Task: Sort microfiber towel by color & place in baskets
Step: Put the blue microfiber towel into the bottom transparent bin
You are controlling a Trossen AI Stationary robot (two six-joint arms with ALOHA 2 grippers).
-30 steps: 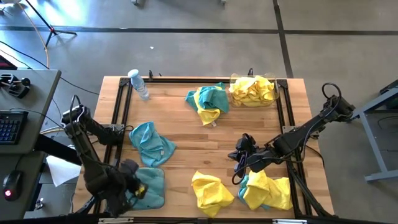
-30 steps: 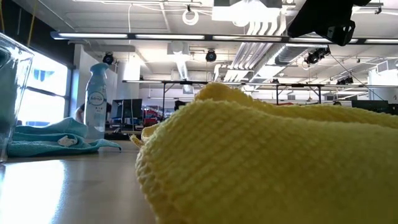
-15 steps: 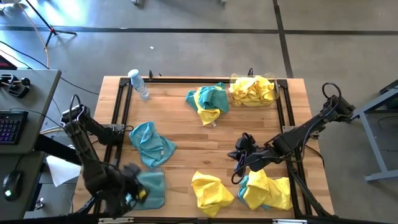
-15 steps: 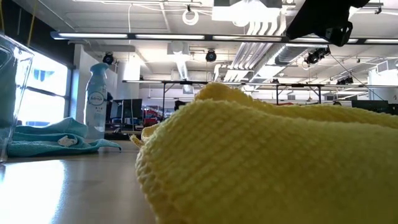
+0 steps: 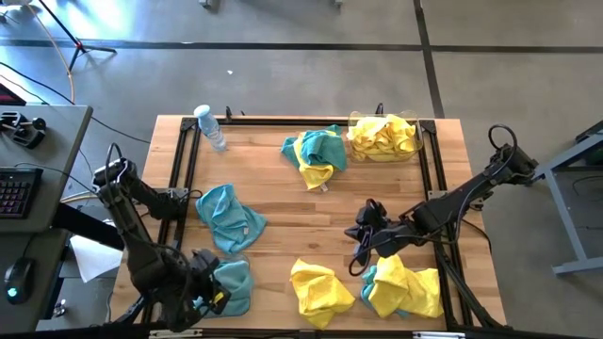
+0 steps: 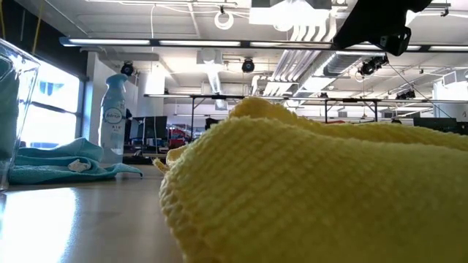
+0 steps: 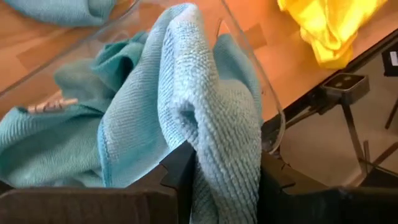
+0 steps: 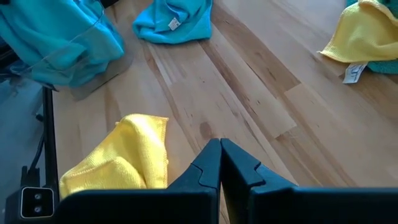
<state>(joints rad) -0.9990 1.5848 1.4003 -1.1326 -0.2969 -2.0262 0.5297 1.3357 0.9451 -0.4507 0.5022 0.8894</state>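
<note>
The near-left clear basket (image 5: 236,303) holds teal towels (image 7: 68,143). My left gripper (image 5: 209,287) (image 7: 221,168) stands over it, shut on one teal towel. The far-right basket (image 5: 415,151) holds yellow towels (image 5: 382,135). Loose on the table lie a teal towel (image 5: 229,218), a yellow-and-teal pile (image 5: 316,155), a yellow towel (image 5: 320,287) and a yellow heap over teal (image 5: 405,290). My right gripper (image 5: 360,240) (image 8: 221,162) is shut and empty. It hovers above bare wood between the two near yellow heaps. My left gripper pinches an upright fold (image 7: 214,134) of a teal towel between its two fingers, with several layers bunched together. The fingers come from above, slanting down into the basket. The rest of the towel (image 7: 130,124) lies slack inside the basket, against its clear wall (image 7: 249,68).
A small spray bottle (image 5: 209,125) stands near the far-left corner. Black rails (image 5: 184,169) frame the wooden top. In the low view, a yellow towel (image 6: 307,190) fills the foreground. There is bare wood at the table's middle (image 5: 301,221).
My left gripper has moved a little toward the table's near edge and right, over the near-left basket. It has kept the teal towel, which now lies bunched narrower in the basket.
</note>
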